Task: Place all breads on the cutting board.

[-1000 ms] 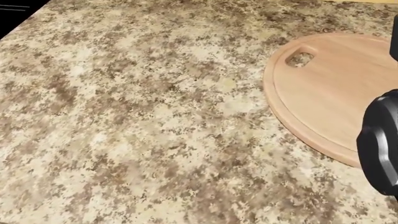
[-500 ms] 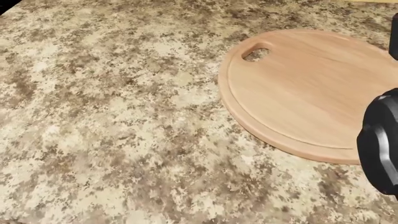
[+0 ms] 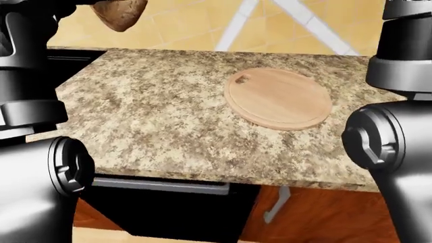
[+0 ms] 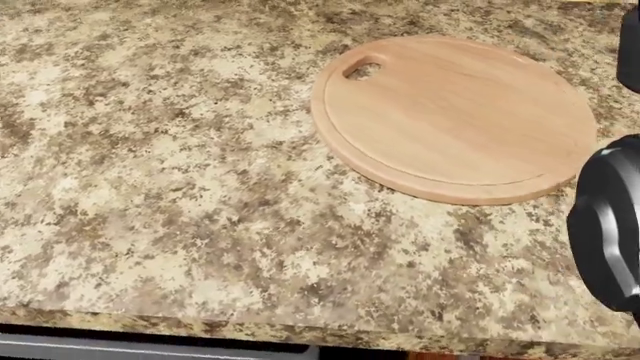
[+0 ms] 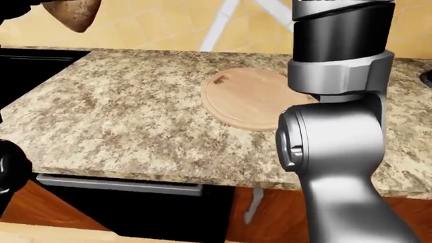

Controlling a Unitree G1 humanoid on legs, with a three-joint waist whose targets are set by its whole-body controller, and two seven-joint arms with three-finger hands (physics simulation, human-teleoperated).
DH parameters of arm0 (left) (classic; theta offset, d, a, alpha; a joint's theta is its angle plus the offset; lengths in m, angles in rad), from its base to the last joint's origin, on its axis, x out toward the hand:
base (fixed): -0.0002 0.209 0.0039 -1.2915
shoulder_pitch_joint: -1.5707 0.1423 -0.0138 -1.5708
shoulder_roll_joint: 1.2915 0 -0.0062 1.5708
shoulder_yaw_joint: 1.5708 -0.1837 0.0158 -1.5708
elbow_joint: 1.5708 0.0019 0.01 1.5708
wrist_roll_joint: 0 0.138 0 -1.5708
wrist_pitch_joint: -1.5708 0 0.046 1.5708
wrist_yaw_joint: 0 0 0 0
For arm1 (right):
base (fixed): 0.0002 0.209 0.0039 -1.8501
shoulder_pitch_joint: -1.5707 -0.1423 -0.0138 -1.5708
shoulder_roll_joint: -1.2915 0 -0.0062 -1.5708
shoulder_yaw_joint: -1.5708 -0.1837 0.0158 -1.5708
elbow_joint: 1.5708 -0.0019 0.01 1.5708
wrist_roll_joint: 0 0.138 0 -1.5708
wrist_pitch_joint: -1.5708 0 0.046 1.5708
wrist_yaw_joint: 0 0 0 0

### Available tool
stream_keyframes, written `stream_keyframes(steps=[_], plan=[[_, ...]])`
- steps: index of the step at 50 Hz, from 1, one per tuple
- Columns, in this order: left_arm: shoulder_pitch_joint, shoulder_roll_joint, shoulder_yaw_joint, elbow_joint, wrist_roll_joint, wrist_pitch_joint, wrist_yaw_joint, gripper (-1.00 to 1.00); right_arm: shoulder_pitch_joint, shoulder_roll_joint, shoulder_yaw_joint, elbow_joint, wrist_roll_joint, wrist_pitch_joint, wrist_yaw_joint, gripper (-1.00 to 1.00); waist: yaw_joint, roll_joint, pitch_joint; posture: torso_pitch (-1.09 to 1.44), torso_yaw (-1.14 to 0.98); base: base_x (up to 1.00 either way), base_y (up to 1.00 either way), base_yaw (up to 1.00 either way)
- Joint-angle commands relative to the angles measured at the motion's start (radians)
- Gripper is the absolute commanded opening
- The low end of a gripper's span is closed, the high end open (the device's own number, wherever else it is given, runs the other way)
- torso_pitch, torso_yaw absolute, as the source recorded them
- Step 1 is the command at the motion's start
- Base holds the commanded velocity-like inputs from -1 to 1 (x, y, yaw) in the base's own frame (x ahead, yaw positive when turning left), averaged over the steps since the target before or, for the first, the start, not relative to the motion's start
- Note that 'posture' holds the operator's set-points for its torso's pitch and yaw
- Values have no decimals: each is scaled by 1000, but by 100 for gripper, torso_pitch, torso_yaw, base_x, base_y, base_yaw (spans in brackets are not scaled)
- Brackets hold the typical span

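A round wooden cutting board (image 4: 455, 116) with a handle hole lies bare on the speckled granite counter (image 4: 170, 172), right of the view's middle. A brown bread loaf (image 3: 120, 12) hangs in the air at the top left of the left-eye view, well left of and above the board. My left hand (image 3: 84, 3) is at that top edge, closed on the loaf, with its fingers mostly cut off by the frame. My right forearm (image 5: 341, 45) rises out of the top of the right-eye view, and its hand is hidden.
The counter's near edge runs across the bottom of the head view. Below it sits a dark appliance with a silver handle (image 3: 162, 185). A black stove top (image 3: 74, 55) borders the counter on the left. A yellow tiled wall (image 3: 202, 25) stands behind.
The camera has moved: in the head view the board has slid left, now shows whole, and the counter's near edge has come into view at the bottom.
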Motion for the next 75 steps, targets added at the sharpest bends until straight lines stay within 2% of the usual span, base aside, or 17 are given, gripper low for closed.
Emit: stream_keyframes(steps=[1, 4, 6, 7, 8, 15, 29, 31, 35, 38, 39, 41, 42, 48, 59, 64, 75], plan=[[-40, 3, -3, -36, -13, -29, -10, -15, -27, -14, -12, -15, -14, -27, -14, -100, -1, 21, -21, 0, 0, 0, 0, -62], [-40, 4, -2, -37, -14, -27, -8, -15, -34, -14, -11, -9, -15, -27, -16, -100, 6, -14, -25, 0, 0, 0, 0, -59], [-35, 2, -1, -43, -16, -25, -8, -14, -34, -14, -12, -9, -15, -30, -18, -100, 20, -69, -34, 0, 0, 0, 0, -4], [-32, 1, 0, -45, -17, -26, -6, -15, -34, -13, -11, -8, -17, -28, -19, -100, 29, -34, -4, 0, 0, 0, 0, 0], [-31, 0, -1, -46, -18, -27, -5, -15, -34, -13, -11, -9, -16, -27, -20, -100, 29, -32, 2, 0, 0, 0, 0, 0], [-12, -5, 1, -76, -28, -11, 2, -15, -24, -5, -13, -6, -10, -33, -27, -100, 8, 60, 16, 0, 0, 0, 0, 0], [7, -39, -7, -122, -42, 14, 21, -15, 0, -3, -26, 47, 17, -87, -53, -100, 5, 17, -7, 0, 0, 0, 0, 0], [8, -40, -6, -119, -43, 11, 23, -15, 3, -2, -23, 46, 20, -84, -55, -100, 8, 23, -43, 0, 0, 8, -16, 0], [-2, -39, -7, -107, -43, 7, 21, -15, -6, -7, -18, 62, 22, -91, -54, -100, 5, 61, -34, 0, 0, 28, -32, 0], [-4, -37, -7, -106, -43, 7, 20, -15, -16, -9, -18, 67, 21, -93, -56, -100, 7, 57, -26, 0, 0, 26, -23, 0], [-4, -36, -6, -106, -44, 7, 19, -15, -12, -9, -18, 64, 22, -96, -56, -100, 11, 37, 2, 0, 0, 0, 0, 0], [-5, -33, -6, -104, -43, 6, 18, -15, -10, -9, -18, 62, 22, -96, -55, -100, 20, 0, 9, 0, 0, 0, 0, 0], [-5, -33, -6, -105, -44, 7, 18, -15, -9, -8, -18, 61, 23, -96, -54, -100, 23, -40, 5, 0, 0, 0, 0, 0], [-5, -31, -5, -109, -45, 13, 18, -15, -4, -2, -14, 62, 23, -99, -49, -100, 16, 29, 2, 0, 0, 0, 0, 0], [9, -29, -2, -131, -53, 23, 20, -16, -20, 13, 13, 20, 9, -49, 3, -100, -1, 26, -4, 0, 0, 0, 0, 0], [7, -26, -2, -141, -56, 36, 22, -15, 4, 21, 61, -41, -15, 22, 141, -100, -2, 24, -4, 0, 0, 0, 0, 0], [1, -26, -4, -133, -58, 33, 20, -15, 22, 59, 60, -37, -72, 3, 222, -100, -4, 27, -1, 0, 0, 0, 0, 0]])
